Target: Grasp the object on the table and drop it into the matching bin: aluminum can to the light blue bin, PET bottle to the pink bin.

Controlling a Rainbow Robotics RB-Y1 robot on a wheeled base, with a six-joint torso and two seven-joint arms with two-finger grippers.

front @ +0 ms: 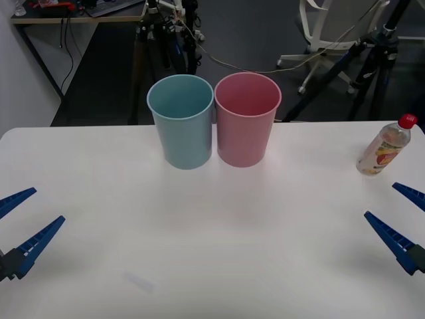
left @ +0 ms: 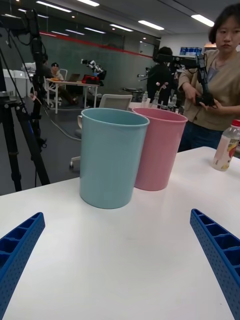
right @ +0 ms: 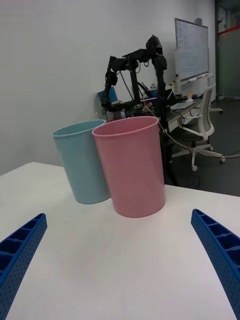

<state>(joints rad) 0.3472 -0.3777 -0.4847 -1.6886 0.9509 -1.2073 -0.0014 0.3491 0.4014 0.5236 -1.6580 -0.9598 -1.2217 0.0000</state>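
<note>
We are waiting: both grippers, left and right, spread wide; PET bottle standing nearest right, favouring that arm.

Dark floor, white wall, white office chair, black tripods, whiteboard, ceiling striplights

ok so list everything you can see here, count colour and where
bottle: 1, clear with red cap and white, yellow and red label, upright at the table's far right
blue bin: 1, light blue, upright at the back centre, robot's left of the pink one
pink bin: 1, pink, upright right beside the blue bin
table: 1, white, under everything
left gripper: 1, blue fingers, open, raised at the near left edge
right gripper: 1, blue fingers, open, at the near right, just short of the bottle
</note>
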